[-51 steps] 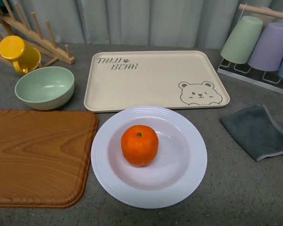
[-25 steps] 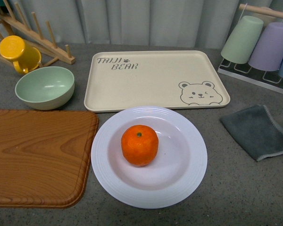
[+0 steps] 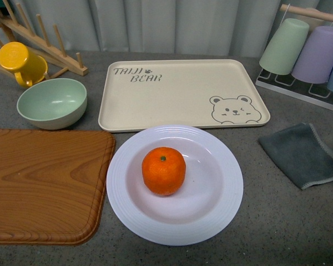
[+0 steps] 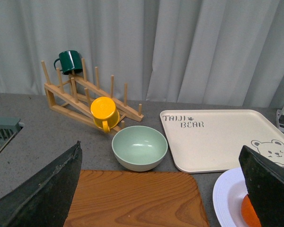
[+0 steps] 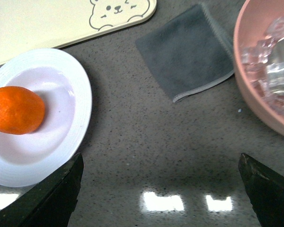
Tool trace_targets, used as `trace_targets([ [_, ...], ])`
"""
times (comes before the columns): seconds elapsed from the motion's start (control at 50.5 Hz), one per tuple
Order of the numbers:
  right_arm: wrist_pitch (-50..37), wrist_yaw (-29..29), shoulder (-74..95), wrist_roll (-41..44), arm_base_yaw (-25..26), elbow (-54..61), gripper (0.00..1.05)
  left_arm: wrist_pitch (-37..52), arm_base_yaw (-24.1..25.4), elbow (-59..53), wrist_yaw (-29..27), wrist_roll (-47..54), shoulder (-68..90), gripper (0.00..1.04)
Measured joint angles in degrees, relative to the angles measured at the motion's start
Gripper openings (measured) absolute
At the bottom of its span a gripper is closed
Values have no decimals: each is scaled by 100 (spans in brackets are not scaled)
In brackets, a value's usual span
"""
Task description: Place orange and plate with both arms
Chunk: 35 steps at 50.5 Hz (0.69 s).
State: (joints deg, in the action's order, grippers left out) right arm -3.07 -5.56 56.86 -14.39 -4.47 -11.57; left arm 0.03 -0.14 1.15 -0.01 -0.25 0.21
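The orange (image 3: pixel 164 170) sits in the white plate (image 3: pixel 222 208) on the grey counter, in front of the beige bear tray. Neither arm shows in the front view. My left gripper (image 4: pixel 163 189) is open and empty above the wooden board (image 4: pixel 132 198); the plate's edge (image 4: pixel 222 194) and a bit of the orange (image 4: pixel 248 213) show beside one finger. My right gripper (image 5: pixel 163 189) is open and empty over bare counter, with the plate (image 5: pixel 80 113) and the orange (image 5: pixel 16 109) off to one side.
A wooden cutting board (image 3: pixel 44 183) lies left of the plate. A pale green bowl (image 3: pixel 51 103), a yellow mug (image 3: pixel 19 62) on a wooden rack, the bear tray (image 3: pixel 183 94), a grey cloth (image 3: pixel 302 155) and hanging cups (image 3: pixel 302 52) stand around. A pink bowl (image 5: pixel 267 71) shows in the right wrist view.
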Motion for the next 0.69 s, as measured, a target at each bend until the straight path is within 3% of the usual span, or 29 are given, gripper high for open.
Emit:
trace_targets([
  [0.178, -623, -584, 1685, -643, 87, -444, 96, 0, 0, 0, 0, -2, 0, 98],
  [0.475, -1460, -2090, 4260, -1827, -107, -1478, 96, 0, 0, 0, 0, -2, 0, 98],
  [0.692, -1939, -2540, 5160, -2223, -407, -1989, 96, 0, 0, 0, 0, -2, 0, 98],
])
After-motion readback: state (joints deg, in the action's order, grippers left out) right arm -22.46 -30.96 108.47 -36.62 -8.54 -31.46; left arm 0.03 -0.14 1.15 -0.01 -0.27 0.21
